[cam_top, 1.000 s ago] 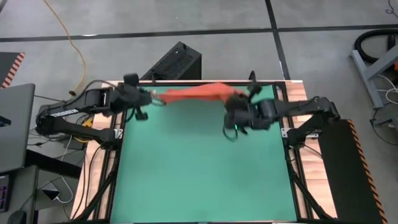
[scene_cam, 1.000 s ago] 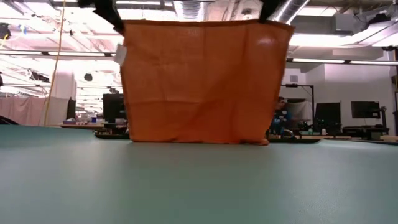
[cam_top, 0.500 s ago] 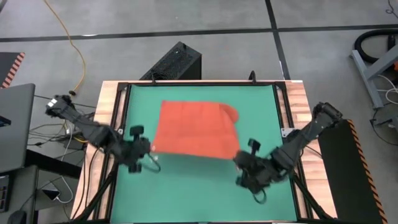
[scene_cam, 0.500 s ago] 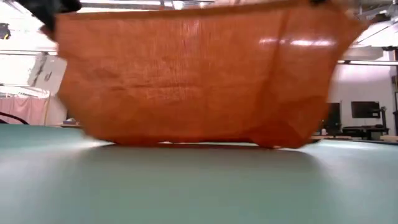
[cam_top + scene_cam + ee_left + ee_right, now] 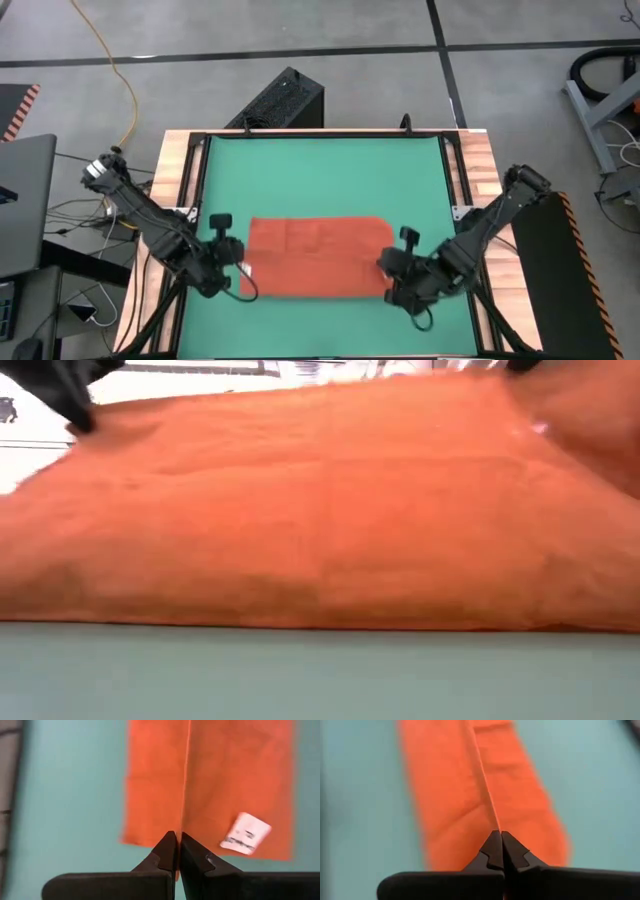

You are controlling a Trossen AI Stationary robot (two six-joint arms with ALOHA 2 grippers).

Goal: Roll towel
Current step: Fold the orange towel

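The orange-red towel (image 5: 318,255) lies spread on the green mat (image 5: 320,170), toward its near edge. In the low view the towel (image 5: 320,520) slopes up from the mat away from the camera. A white tag (image 5: 245,834) sits close to its left edge. My left gripper (image 5: 238,283) is shut on the left corner of a raised edge over the towel's middle, and my right gripper (image 5: 393,285) on its right corner. Both point slanting downward. My left gripper pinches the raised edge's left corner (image 5: 181,827) between its two shut fingers (image 5: 167,851), slanting down from the near left. That corner is lifted; the cloth beyond it lies on the mat. My right gripper pinches the raised edge's right corner (image 5: 495,824) between its shut fingers (image 5: 492,850), slanting down from the near right. The edge between the two grippers runs straight and raised (image 5: 300,400).
The far half of the mat is bare. Wooden table borders (image 5: 175,170) run along both sides. A black box (image 5: 285,100) stands beyond the far edge, and a laptop (image 5: 20,200) and cables sit off the left side.
Both grippers have gone from the far edge toward the near edge and down, tipping more steeply, still shut on the towel. The towel, which hung upright from them, has been drawn across the mat and laid out, its far part resting on the mat.
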